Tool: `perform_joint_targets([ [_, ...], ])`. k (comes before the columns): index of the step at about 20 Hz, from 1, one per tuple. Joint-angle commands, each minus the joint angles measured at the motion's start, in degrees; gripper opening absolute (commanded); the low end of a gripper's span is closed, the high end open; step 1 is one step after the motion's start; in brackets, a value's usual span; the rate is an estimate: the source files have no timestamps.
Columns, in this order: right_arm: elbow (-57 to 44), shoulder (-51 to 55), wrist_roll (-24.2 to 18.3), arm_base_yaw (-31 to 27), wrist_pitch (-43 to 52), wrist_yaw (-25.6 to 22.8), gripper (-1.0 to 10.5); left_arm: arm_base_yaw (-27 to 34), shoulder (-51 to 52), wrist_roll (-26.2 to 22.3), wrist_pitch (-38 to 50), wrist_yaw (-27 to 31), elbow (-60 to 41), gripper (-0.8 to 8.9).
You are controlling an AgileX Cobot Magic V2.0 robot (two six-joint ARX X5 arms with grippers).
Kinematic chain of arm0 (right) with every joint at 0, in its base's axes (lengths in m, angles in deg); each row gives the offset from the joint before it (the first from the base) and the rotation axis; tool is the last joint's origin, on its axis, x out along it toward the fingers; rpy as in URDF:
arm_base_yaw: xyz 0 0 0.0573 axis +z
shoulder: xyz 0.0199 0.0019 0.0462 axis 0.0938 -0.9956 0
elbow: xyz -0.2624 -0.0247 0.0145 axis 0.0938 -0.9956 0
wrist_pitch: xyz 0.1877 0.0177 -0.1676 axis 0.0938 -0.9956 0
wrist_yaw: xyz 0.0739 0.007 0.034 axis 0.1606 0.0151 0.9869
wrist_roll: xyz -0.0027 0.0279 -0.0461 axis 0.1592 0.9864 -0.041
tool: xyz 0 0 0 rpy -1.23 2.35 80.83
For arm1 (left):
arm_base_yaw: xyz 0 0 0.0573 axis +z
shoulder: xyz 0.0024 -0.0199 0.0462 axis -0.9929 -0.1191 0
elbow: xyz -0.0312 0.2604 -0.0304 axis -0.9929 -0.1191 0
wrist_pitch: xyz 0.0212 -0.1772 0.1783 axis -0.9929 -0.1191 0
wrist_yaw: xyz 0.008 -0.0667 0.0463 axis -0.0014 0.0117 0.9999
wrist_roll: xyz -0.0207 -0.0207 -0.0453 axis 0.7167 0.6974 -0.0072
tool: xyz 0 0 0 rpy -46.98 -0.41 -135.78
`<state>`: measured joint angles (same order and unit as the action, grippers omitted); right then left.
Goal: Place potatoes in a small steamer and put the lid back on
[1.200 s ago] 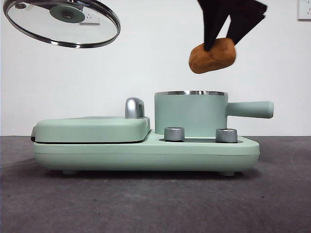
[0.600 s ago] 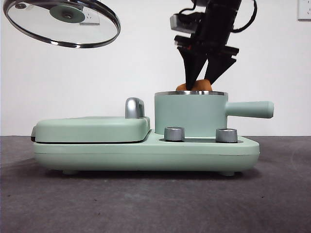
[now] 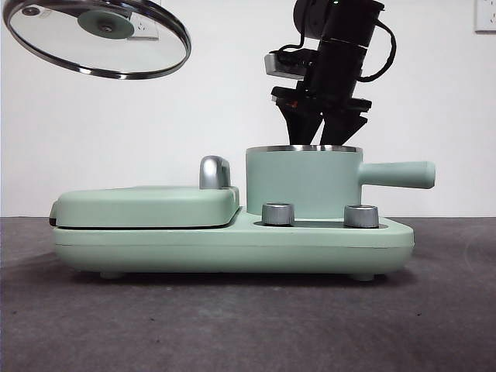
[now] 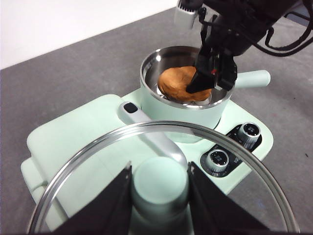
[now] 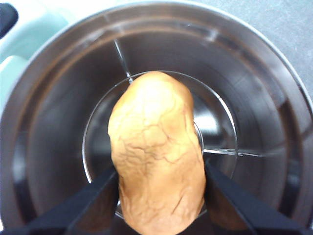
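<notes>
The potato [image 5: 156,147] lies low inside the small steamer [image 3: 302,182], hidden in the front view by the pot's wall. My right gripper [image 3: 320,141] reaches down into the steamer [image 4: 146,73] and is shut on the potato [image 4: 176,83], one jaw pressed to each side of it. The clear glass lid [image 3: 97,39] hangs tilted high at the far left, well away from the pot. My left gripper [image 4: 159,181] is shut on the lid's mint-green knob [image 4: 159,183].
The steamer sits on a mint-green base [image 3: 232,248] with two steel dials [image 3: 278,214] in front. A flat hinged grill plate [image 3: 147,205] with a steel latch [image 3: 215,172] takes the left half. The steamer's side handle [image 3: 399,174] points right.
My right gripper has come down from above the pot, carrying the potato below the steel rim. The lid has stayed where it was.
</notes>
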<state>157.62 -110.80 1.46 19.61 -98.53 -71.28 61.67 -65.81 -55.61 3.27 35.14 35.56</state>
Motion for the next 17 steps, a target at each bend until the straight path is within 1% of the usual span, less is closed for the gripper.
perform_joint_targets([
  [1, 1.18, -2.19, -0.26, 0.33, 0.22, 0.02, 3.3, -0.11, 0.04, 0.09, 1.01, -0.11, 1.01, 0.10],
  [2, 1.18, -2.14, -0.26, 0.35, 0.09, 0.07, 3.5, -0.11, 0.04, 0.09, 1.01, -0.11, 1.01, 0.10],
  [5, 1.20, -1.20, -0.07, 0.35, -0.26, 0.09, 3.5, -0.11, 0.04, 0.07, 1.09, -0.09, 1.01, 0.10],
  [6, 1.20, -0.26, 0.66, 0.35, -0.17, 0.11, 3.5, -0.11, 0.04, 0.07, 1.09, -0.11, 1.01, 0.10],
  [10, 1.20, 6.10, 1.22, 0.35, 0.61, 0.48, 3.5, -0.11, 0.04, 0.07, 1.09, -0.11, 1.01, 0.10],
  [13, 1.07, 12.55, 5.51, 0.55, -1.01, 2.69, 3.5, -0.11, 0.04, 0.07, 0.77, -0.11, 1.01, 0.10],
  [14, 0.59, 14.51, 6.38, 1.18, -1.38, 2.38, 3.5, -0.11, 0.04, 0.04, 0.02, -0.11, 1.01, 0.10],
  [17, -4.94, 20.61, 7.19, 3.41, 1.60, 1.92, 3.5, -0.11, 0.02, 0.02, -1.92, -0.11, 1.01, 0.10],
])
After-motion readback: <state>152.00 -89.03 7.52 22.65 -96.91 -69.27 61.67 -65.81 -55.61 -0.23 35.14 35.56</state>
